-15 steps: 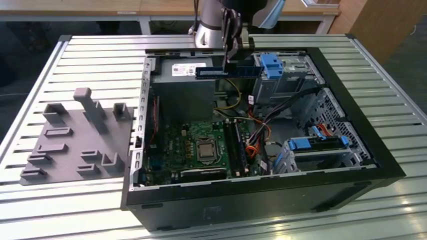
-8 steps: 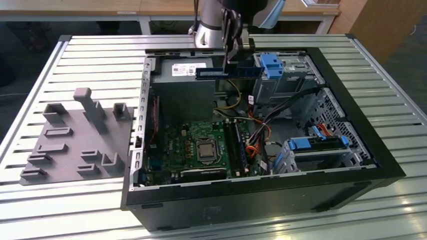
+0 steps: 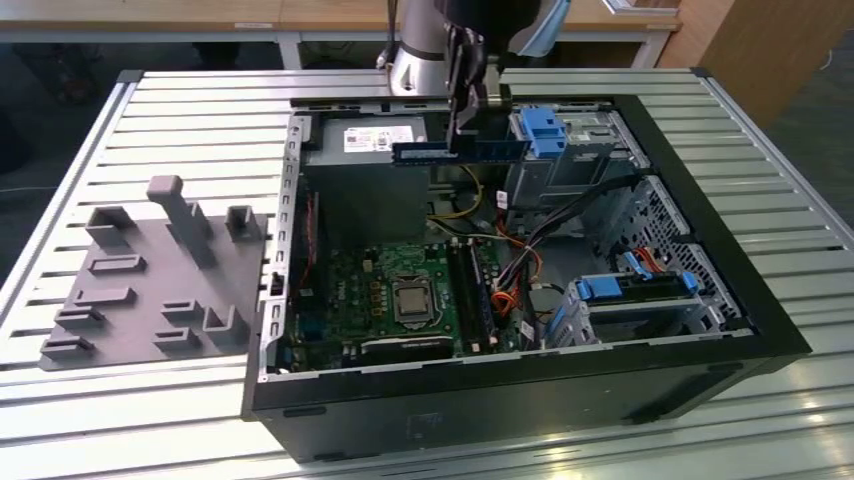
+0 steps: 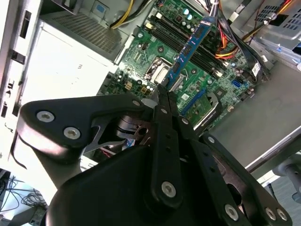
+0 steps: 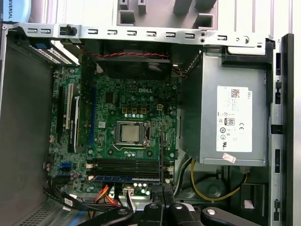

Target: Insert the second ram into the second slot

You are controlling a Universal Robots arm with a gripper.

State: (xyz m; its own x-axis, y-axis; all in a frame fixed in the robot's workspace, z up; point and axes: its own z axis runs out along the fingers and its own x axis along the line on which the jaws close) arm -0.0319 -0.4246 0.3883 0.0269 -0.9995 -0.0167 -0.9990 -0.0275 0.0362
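The gripper (image 3: 463,140) is clutching the second ram (image 4: 190,49) above the motherboard (image 3: 354,290).
Any tilt is risking a jam at the slots (image 3: 469,288).

In the exterior view the arm (image 3: 416,55) is a smooth silver-grey tube under a black joint housing, with a pale blue cap (image 3: 541,35) beside it. The gripper (image 4: 163,94) is matte black throughout. Two slim, flat fingers (image 4: 165,136) run down its middle, dotted with small holes, and broad links (image 4: 70,117) with rounded ends fan out on either side. Round silver screw heads (image 4: 168,189) mark the pivots, paired on the outer links and single on the middle bar. Between the links sit a dark ribbed cylinder and a reddish-brown plate. Both wrist views show these black links and bright screws.
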